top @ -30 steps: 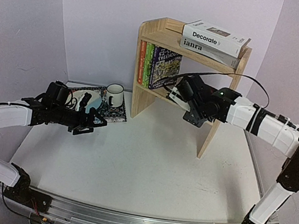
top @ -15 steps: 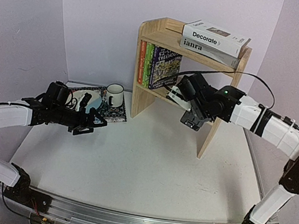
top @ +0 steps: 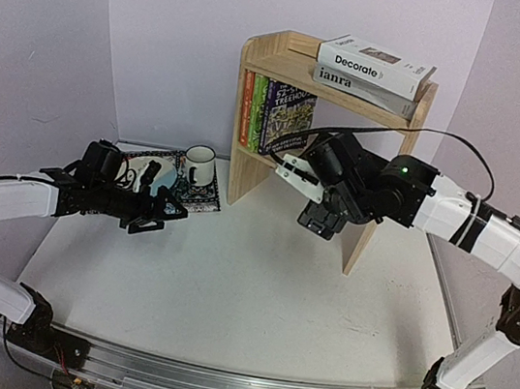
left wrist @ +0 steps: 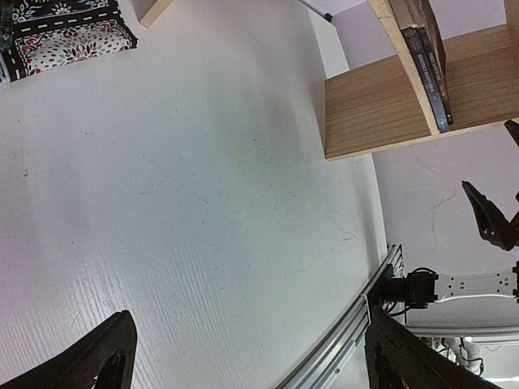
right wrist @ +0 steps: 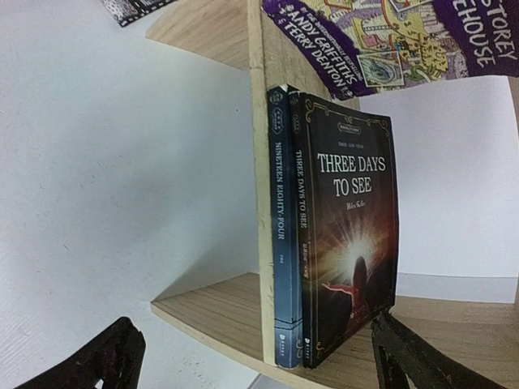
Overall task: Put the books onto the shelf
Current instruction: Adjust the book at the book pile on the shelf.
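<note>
Two grippers, both with jaws spread wide and nothing held. The right gripper [top: 318, 221] hangs just off the lower tier of the shelf [top: 246, 158], facing Three Days to See [right wrist: 353, 243] and Nineteen Eighty-Four [right wrist: 280, 243]. These two lie flat, one on the other. The Treehouse paperbacks [top: 277, 114] stand at that tier's left end. On the top tier, Decorate [top: 373, 63] lies on ianra [top: 359, 87]. The left gripper [top: 161, 216] hovers by the placemat [top: 202, 202] and mug [top: 198, 164].

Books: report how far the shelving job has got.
Done: Decorate and ianra lie stacked on top of the shelf; the Treehouse paperbacks stand, and Nineteen Eighty-Four and Three Days to See lie, on the lower tier. In hand: nothing; left gripper and right gripper are open and empty. Left: no book shows on the table, so it looks finished.
</note>
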{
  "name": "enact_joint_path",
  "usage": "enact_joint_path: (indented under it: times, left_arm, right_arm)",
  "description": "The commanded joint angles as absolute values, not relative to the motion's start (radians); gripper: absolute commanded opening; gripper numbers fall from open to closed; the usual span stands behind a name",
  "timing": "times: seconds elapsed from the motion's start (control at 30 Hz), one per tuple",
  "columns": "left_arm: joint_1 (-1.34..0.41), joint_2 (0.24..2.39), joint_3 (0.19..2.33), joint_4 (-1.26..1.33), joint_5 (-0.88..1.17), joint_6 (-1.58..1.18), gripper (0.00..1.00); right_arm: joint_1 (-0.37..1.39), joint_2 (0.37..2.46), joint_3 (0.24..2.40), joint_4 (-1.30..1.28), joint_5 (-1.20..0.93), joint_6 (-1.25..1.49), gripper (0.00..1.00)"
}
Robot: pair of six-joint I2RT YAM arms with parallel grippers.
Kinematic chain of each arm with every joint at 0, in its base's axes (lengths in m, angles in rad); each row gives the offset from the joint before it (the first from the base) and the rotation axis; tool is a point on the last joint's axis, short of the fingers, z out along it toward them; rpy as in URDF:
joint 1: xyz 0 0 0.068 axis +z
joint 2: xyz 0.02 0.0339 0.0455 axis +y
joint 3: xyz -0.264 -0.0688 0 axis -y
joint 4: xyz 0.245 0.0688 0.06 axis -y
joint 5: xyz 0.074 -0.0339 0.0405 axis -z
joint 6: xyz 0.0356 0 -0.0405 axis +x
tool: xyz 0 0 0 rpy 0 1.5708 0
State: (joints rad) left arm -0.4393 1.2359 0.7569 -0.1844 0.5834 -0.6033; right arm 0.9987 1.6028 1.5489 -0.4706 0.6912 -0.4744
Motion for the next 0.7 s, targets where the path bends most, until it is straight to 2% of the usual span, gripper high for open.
enact_joint_path:
  times: [0.0,0.03,0.1,0.17,0.27,0.33,0.47,0.5,0.67]
  left_arm:
    - [-0.437,1.249,0.812,-0.161,0.599,-0.601,0.99]
    - [-0.438,1.252,0.813,-0.161,0.598,-0.601,1.0]
    - [-0.437,1.259,0.818,-0.161,0.6,-0.601,0.99]
    - [-0.438,1.263,0.823,-0.161,0.601,-0.6,0.99]
    - [-0.437,1.262,0.825,-0.161,0.603,-0.601,1.0]
    - [-0.437,1.255,0.821,-0.161,0.603,-0.603,0.99]
    - [-0.437,1.241,0.807,-0.161,0.597,-0.607,0.99]
    - [-0.438,1.238,0.805,-0.161,0.596,-0.608,0.99]
    - [-0.437,1.232,0.801,-0.161,0.594,-0.612,0.99]
  right_arm:
    - [1.014,1.556,1.536,-0.468,0.619,-0.405,0.98]
    - [1.014,1.552,1.531,-0.466,0.592,-0.393,0.98]
    - [1.013,1.549,1.52,-0.459,0.546,-0.374,0.92]
    - [1.013,1.553,1.517,-0.456,0.516,-0.356,0.75]
    - [1.006,1.573,1.522,-0.456,0.501,-0.337,0.44]
    - [0.996,1.587,1.524,-0.456,0.499,-0.33,0.29]
    - [0.941,1.609,1.531,-0.455,0.506,-0.306,0.04]
    - [0.924,1.612,1.534,-0.455,0.508,-0.305,0.0]
    - [0.851,1.636,1.553,-0.454,0.495,-0.312,0.0]
